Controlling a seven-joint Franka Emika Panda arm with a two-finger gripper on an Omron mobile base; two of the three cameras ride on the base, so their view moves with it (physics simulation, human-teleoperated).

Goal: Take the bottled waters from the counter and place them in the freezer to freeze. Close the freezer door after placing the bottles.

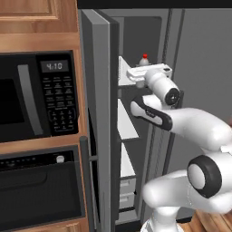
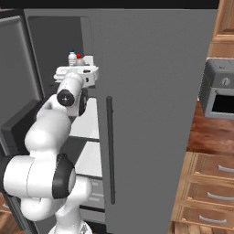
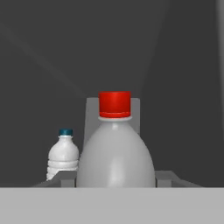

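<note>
The red-capped bottle point(image 3: 115, 153) sat right between the jaws, which pinched its sides inside the freezer point(image 1: 131, 118), with the teal-capped bottle point(image 3: 64, 153) just behind-left.

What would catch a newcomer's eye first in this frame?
The white robot arm reaches into the open freezer compartment of the grey refrigerator, past its grey door swung wide. In the hand view, a clear plastic bottle with a red cap sits close up between the fingers, which are shut on it. A smaller teal-capped bottle stands to its left in that view, before the freezer's dark back wall.
</note>
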